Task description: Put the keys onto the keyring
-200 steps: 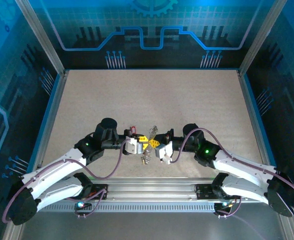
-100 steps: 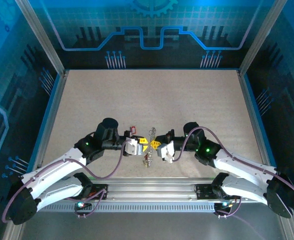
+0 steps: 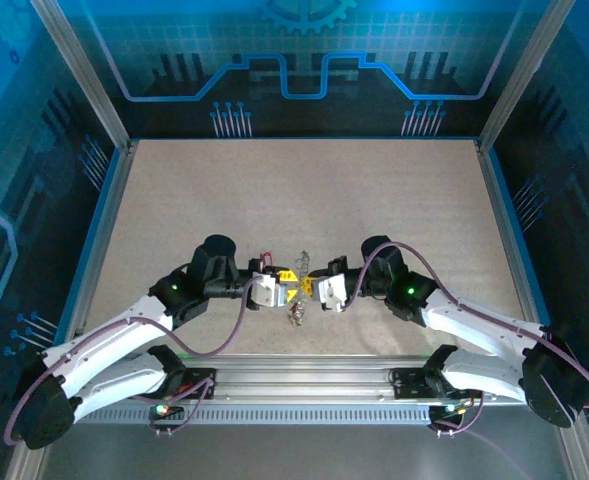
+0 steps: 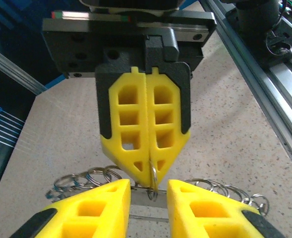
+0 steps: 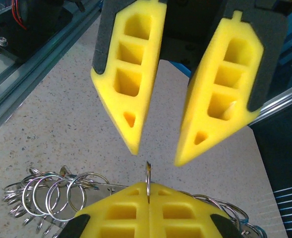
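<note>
- Right hand (image 5: 148, 191) is clenching its two yellow fingers flat together and is pinching one thin wire loop of the keyring (image 5: 61, 191); that loop is standing edge-on, poking out past the fingertips.
- Left hand (image 5: 156, 154) is facing it, released, with its fingers standing apart and nothing gripped between them; the pinched loop is sitting close to that gap, and I cannot tell whether it is touching either tip.
- Fingers on both hands are showing as wedge-shaped yellow plastic, hollowed into ladders of cut-out windows, tapering to blunt points and backed by black mounts.
- Remaining loops of the keyring are hanging in the air just below the fingertips: slim, silvery, round rings that are overlapping like a chain and glinting against the speckled beige surface.
- Wrist views are giving the ring-by-ring detail and the state of each grip; the left wrist view is also showing the ribbed aluminium rail (image 4: 264, 74) along the desk edge.
- Overhead, the two hands are meeting tip to tip near the front of the desk, the keyring is reading as a small silver tangle below them, and a red-headed key (image 3: 267, 262) is lying just beyond the left hand, too small for detail.
</note>
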Robot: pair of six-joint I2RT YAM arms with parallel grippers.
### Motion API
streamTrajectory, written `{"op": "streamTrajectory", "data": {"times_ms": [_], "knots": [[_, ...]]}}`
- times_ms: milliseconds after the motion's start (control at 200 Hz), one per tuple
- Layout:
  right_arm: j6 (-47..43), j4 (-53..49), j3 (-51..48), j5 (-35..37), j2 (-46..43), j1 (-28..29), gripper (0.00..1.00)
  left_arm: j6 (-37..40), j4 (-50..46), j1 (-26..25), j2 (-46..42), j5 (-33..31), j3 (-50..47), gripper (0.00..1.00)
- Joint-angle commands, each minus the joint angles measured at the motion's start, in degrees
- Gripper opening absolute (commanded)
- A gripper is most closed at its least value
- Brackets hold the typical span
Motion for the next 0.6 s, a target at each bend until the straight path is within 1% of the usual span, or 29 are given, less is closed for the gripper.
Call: {"op": "streamTrajectory", "data": {"times_ms": [0,125,405,510,595], "knots": [[2.2,1.2,2.4,-1.7,-0.1,-0.3,0.0,-1.6,2.1,-0.4,-0.2,-0.9,0.1,0.27],[2.9,1.0,2.6,-1.8,0.2,-0.3,0.0,-1.6,1.5,-0.4,0.3,0.0,0.4,0.25],[4.4,0.8,2.8,-1.3,-0.1,-0.4,0.0,-1.3,1.5,-1.2,1.3,-1.6,0.3,0.25],[5.0,0.9,2.5,-1.4,-0.3,-0.4,0.0,-0.5,1.0,-1.7,1.6,-2.6,0.6,0.22],[5.8,0.9,2.6,-0.8,-0.5,-0.4,0.0,-0.6,-0.2,-2.2,2.2,-4.7,1.6,0.19]]}}
